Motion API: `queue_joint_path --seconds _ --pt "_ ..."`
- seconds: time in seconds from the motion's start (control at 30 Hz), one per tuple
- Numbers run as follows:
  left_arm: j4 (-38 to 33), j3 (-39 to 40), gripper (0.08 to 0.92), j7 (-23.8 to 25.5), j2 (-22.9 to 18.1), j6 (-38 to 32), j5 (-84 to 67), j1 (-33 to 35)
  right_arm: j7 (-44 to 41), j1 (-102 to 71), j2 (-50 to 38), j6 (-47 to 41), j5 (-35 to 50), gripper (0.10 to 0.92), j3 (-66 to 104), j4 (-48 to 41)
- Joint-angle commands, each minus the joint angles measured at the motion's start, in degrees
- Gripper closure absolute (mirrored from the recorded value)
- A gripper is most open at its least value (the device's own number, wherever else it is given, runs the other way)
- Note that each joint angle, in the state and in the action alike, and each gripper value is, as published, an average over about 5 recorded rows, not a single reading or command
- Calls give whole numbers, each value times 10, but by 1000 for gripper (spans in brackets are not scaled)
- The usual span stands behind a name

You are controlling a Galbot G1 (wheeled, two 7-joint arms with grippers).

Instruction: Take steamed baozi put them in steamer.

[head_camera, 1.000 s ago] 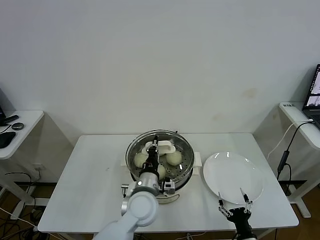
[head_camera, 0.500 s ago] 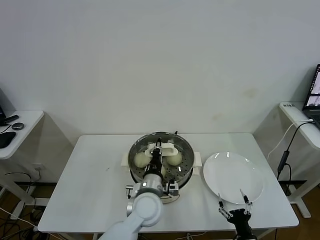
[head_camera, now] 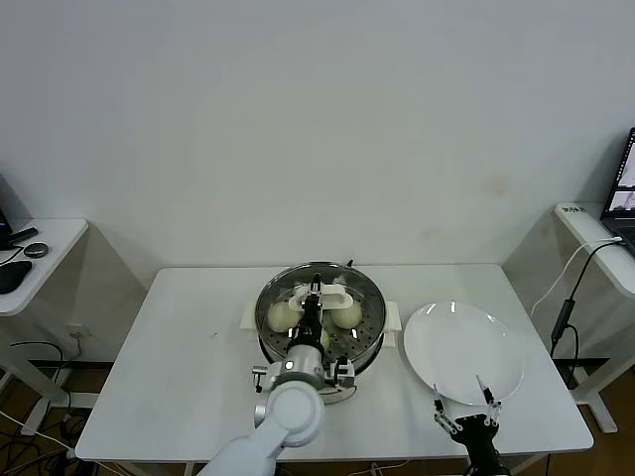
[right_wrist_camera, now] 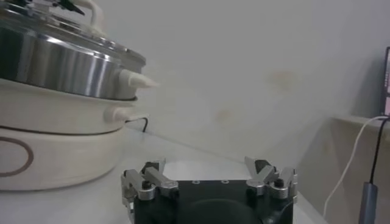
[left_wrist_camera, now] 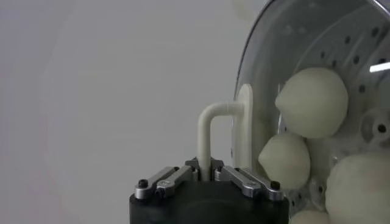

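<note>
We find the left gripper (head_camera: 315, 294) over the steamer (head_camera: 369, 309), its fingers clamped on the white handle (left_wrist_camera: 214, 131) of the glass lid (head_camera: 337, 271). The steamed baozi (left_wrist_camera: 312, 101) lie inside the basket; the arm and lid hide part of them, so we cannot count them. The right gripper (head_camera: 463, 403) rests at the counter's (head_camera: 179, 357) near edge beside the white plate (head_camera: 461, 349), fingers spread wide, holding nothing.
</note>
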Motion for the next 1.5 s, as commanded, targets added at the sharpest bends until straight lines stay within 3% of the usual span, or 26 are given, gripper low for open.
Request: queue_joint_path --seconds 0.03,0.27,0.5,0.67,0.77,0.93,1.03,1.13,1.33,1.5 --pt "6 -1 829 -7 -3 -2 0 2 -1 0 0 0 0 203 1 0" --pt "-44 -12 803 -16 5 0 -26 32 -2 -2 -1 0 0 203 0 3" --pt "-171 -65 616 -84 43 -7 -214 120 -3 -3 1 0 -2 203 1 3" --pt "-290 -150 469 -170 64 -40 -502 234 -3 -6 2 1 -4 203 2 3" --pt "-329 -213 382 -206 65 -124 -693 328 -4 -6 2 1 -6 203 1 2" --pt "-359 -327 240 -248 44 -347 -856 501 -8 -8 2 0 -3 203 -5 7" --pt "-356 -379 190 -255 26 -439 -914 597 -14 -10 -2 -5 15 203 -10 13" --pt "-326 -404 179 -260 12 -494 -943 641 -21 -17 -16 -30 51 203 -24 26" --pt "-224 -430 177 -266 -17 -558 -965 654 -25 -54 -66 -110 121 203 -64 79" --pt "-152 -441 177 -235 -44 -595 -966 653 -22 -80 -87 -144 136 203 -69 103"
